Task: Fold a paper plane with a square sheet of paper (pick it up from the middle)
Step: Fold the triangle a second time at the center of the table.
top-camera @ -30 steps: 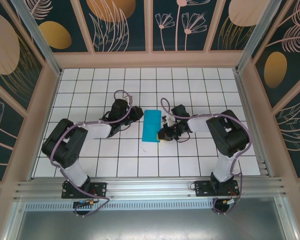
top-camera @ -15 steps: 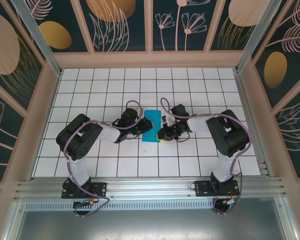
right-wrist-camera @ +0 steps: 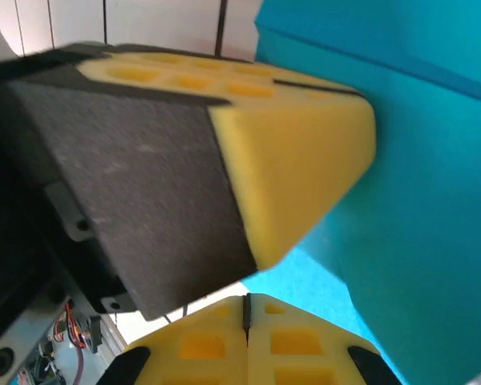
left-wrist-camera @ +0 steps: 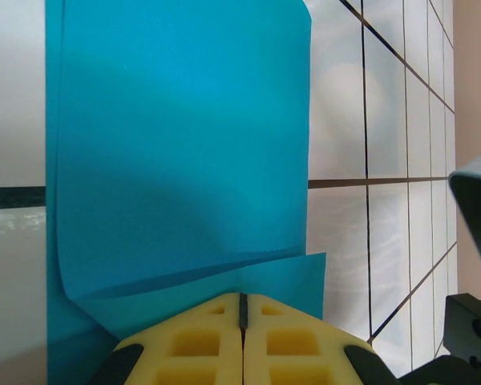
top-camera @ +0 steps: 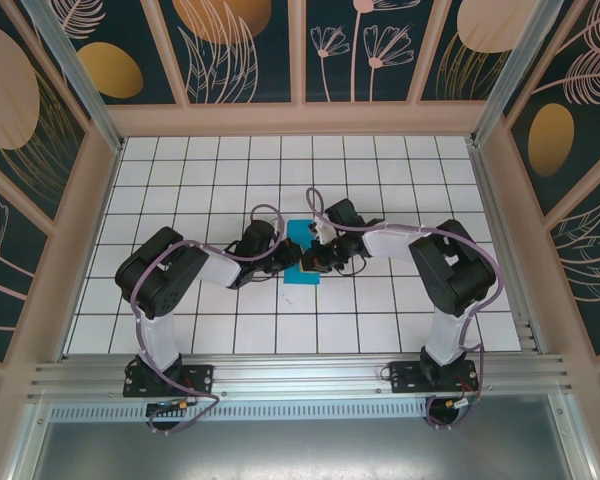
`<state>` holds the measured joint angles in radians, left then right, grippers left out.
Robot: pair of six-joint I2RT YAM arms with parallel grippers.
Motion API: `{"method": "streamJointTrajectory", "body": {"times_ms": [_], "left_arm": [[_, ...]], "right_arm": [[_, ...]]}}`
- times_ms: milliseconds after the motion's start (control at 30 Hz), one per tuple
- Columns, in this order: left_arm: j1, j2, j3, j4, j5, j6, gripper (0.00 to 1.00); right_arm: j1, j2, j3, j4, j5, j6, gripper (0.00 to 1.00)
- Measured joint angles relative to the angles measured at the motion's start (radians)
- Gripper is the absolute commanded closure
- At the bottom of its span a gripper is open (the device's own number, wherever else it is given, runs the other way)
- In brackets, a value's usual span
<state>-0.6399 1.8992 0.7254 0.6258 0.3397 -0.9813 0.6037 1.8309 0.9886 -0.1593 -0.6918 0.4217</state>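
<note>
On our left wrist view the left gripper [left-wrist-camera: 242, 298] has its yellow pads [left-wrist-camera: 196, 341] pressed flat together, tips over the near edge of the paper [left-wrist-camera: 176, 144], whose upper layer curls up off a lower one. We cannot tell whether an edge is nipped between them. The right wrist view adds what that one lacks: the right gripper [right-wrist-camera: 246, 309] is likewise clamped shut with the paper just beyond its tips, and the left gripper's foam finger looms close above it, tip against the blue sheet. From above, we see both grippers meeting over the middle of the folded paper on the table [top-camera: 180, 180]. The left arm [top-camera: 215, 268] reaches in low from the left with its elbow bent back, and the right arm [top-camera: 400, 243] mirrors it.
</note>
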Motion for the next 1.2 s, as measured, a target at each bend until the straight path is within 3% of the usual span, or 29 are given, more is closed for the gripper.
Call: {"method": "streamJointTrajectory", "body": {"times_ms": [367, 1200], "left_arm": [[0.0, 0.0, -0.003, 0.003, -0.008, 0.0, 0.93], [0.0, 0.0, -0.019, 0.029, -0.011, 0.0, 0.94]], "right_arm": [[-0.002, 0.066, 0.008, -0.013, 0.04, 0.004, 1.0], [-0.042, -0.055, -0.211, 0.111, -0.033, 0.039, 0.97]]}}
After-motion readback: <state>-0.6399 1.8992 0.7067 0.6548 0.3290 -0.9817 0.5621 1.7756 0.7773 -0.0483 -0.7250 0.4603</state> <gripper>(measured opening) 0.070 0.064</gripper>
